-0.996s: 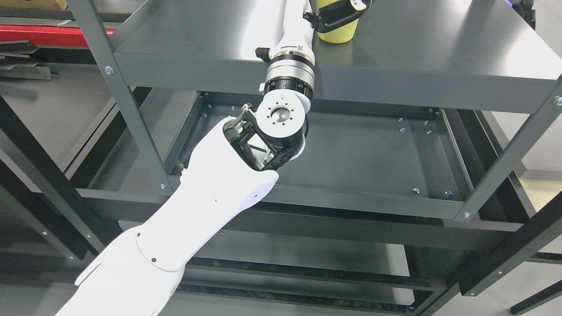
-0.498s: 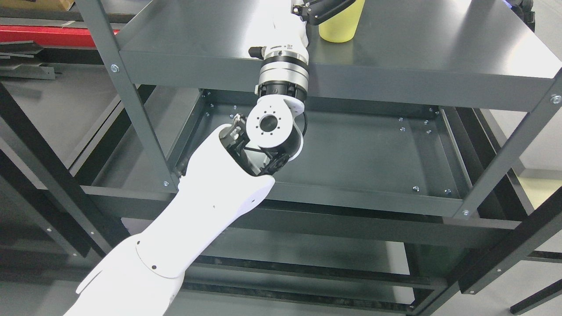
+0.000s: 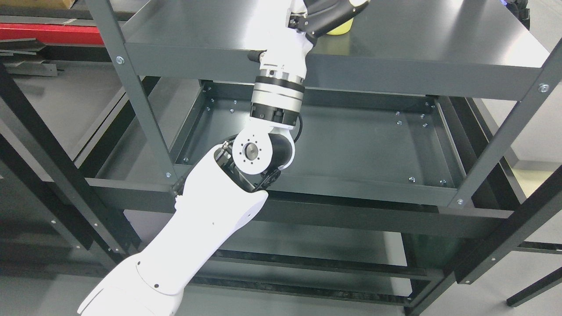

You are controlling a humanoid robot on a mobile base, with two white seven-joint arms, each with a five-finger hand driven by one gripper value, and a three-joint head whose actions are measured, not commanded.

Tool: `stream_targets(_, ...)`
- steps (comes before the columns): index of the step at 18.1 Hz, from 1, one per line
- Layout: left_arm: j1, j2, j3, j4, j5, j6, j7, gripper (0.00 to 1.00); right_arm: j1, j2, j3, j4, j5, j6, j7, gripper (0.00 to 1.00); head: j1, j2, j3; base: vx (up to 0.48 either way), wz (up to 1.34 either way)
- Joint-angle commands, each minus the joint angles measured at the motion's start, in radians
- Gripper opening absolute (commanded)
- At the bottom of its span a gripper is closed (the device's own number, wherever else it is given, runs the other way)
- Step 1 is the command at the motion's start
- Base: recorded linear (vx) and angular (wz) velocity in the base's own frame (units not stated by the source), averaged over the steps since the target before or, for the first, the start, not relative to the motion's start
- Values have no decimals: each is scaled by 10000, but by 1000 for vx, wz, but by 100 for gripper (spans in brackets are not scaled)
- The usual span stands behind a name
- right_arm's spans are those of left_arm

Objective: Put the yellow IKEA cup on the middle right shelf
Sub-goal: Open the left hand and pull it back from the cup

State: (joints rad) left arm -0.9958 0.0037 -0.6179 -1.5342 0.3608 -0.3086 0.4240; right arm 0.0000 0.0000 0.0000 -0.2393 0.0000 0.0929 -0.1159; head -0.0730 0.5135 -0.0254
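Dark fingers (image 3: 325,15) of the robot's left hand (image 3: 327,13) lie across the front of a yellow plastic cup (image 3: 340,29) at the very top edge of the picture. Whether those fingers are clamped on the cup or merely resting against it cannot be told, because the frame cuts off most of the hand.

From largest to smallest: a dark grey metal shelving unit (image 3: 505,140) fills the view, built of angled uprights and flat steel trays. Its upper visible shelf (image 3: 439,44) is a smooth, reflective grey surface. Below it sits a lower tray shelf (image 3: 364,149) with a raised rim and small bolts at its corners.

A white left arm (image 3: 206,219) rises from the lower left, bends at a round silver joint (image 3: 250,151), and reaches up over the front lip of the upper shelf.

Only the cup's lower part shows. It stands on the upper shelf, just behind the fingers, near the shelf's middle.
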Motion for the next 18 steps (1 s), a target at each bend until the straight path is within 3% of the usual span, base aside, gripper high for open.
stream_targets(1, 692, 560, 335, 18, -1061, -1313, -893, 99, 138, -175, 169, 0, -245, 6, -6, 99, 0, 0, 0, -61, 10)
stream_targets(4, 1013, 851, 136, 64, -1597, -2174, -2379, 99, 138, -175, 169, 0, -245, 6, -6, 99, 0, 0, 0, -67, 33)
stream_targets(8, 1596, 1205, -828, 386, -1630, -2145, -4742, 99, 138, -175, 169, 0, -245, 6, -6, 99, 0, 0, 0, -89, 104)
stream_targets(13, 2378, 1681, -1706, 1241, -1630, -2130, -5145, 99, 122, -175, 169, 0, -245, 6, -6, 99, 0, 0, 0, -133, 141)
stream_targets(15, 3174, 1467, -1219, 2391, -1522, -2099, -5115, 99, 138, -175, 169, 0, -245, 6, -6, 99, 0, 0, 0, -171, 116)
stream_targets(18, 4187, 900, 743, 3604, -1522, -2099, -5038, 99, 138, -175, 169, 0, -245, 6, -6, 99, 0, 0, 0, -191, 122)
